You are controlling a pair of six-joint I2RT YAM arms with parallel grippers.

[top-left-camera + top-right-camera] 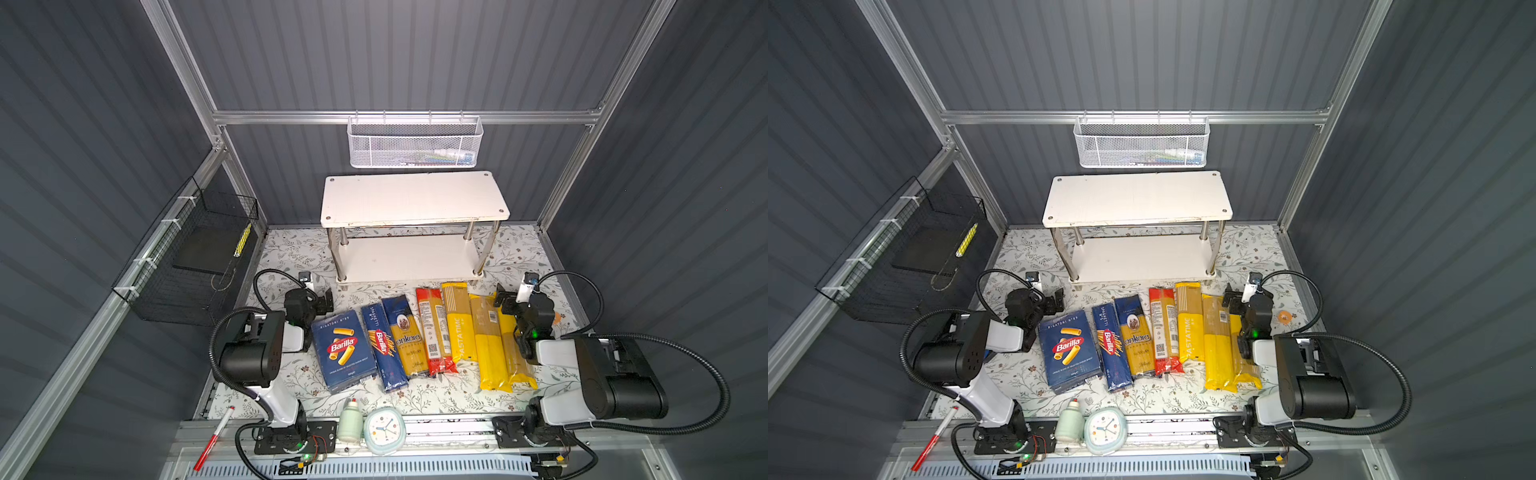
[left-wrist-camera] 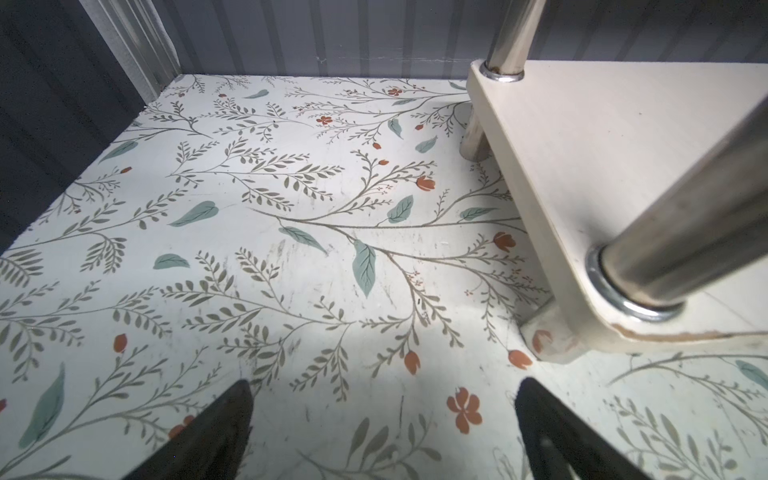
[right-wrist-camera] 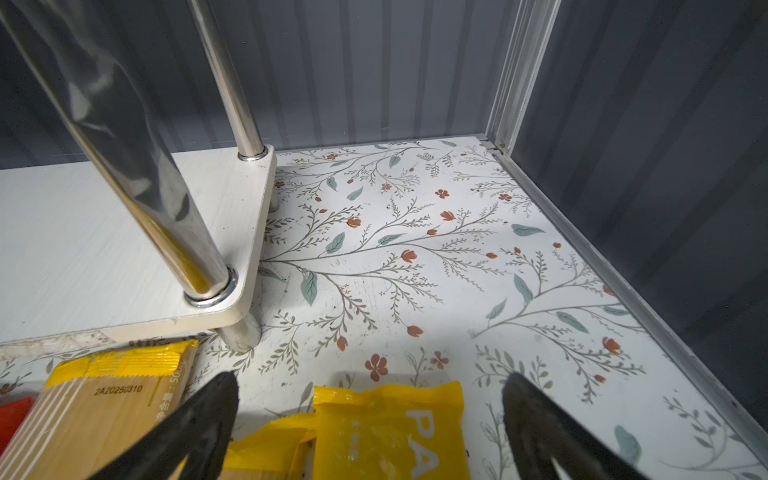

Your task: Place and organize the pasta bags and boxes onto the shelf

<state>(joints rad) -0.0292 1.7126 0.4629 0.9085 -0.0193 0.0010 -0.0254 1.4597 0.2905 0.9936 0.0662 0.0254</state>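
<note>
Two dark blue pasta boxes lie flat on the floral mat, a wide one point(image 1: 343, 351) and a narrow one point(image 1: 380, 347). Right of them lie the bags: blue-and-clear ankara point(image 1: 407, 336), red point(image 1: 434, 332) and three yellow ones point(image 1: 459, 322) point(image 1: 488, 345) point(image 1: 513, 353). The white two-tier shelf point(image 1: 415, 199) stands bare behind the row. My left gripper point(image 1: 324, 301) point(image 2: 384, 384) is open over bare mat near the shelf's left front leg. My right gripper point(image 1: 505, 301) point(image 3: 370, 378) hangs open above the far end of a yellow bag point(image 3: 386, 424), holding nothing.
A white mesh basket point(image 1: 415, 143) hangs on the back rail and a black wire basket point(image 1: 187, 266) on the left wall. A clock point(image 1: 384, 430), a small bottle point(image 1: 350, 422) and a red pen point(image 1: 214, 436) lie at the front edge.
</note>
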